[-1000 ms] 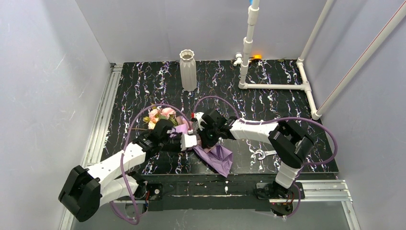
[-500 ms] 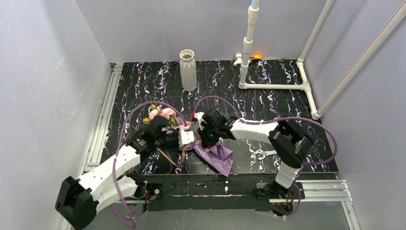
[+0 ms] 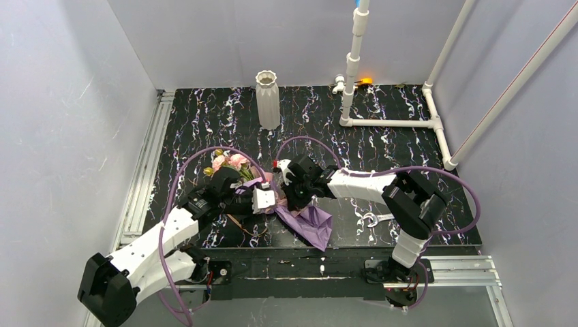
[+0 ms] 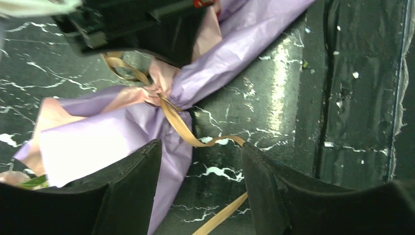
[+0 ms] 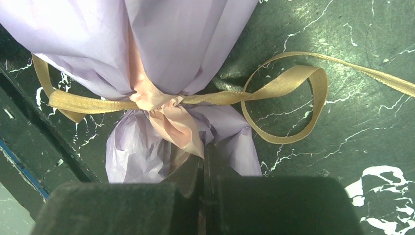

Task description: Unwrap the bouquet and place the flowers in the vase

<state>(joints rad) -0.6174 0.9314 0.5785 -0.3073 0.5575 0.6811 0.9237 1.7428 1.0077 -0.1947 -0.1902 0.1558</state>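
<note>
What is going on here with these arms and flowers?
A wrapped bouquet lies on the table. The right pincer is shut on the paper beside the tied neck. The left pincer hangs open over the loose gold ribbon. The knot is not undone yet, and the flowers are not in the white vase at the back.

One bouquet (image 3: 312,226), one vase (image 3: 267,101) and two robot arms, the left arm (image 3: 170,228) and the right arm (image 3: 368,185), on one marbled table (image 3: 204,116).
One tan ribbon (image 5: 288,81) ties the bouquet; its roses (image 3: 228,162) are too bunched to count. One frame of white pipes (image 3: 392,123) and one small orange object (image 3: 364,82) sit at the back.
</note>
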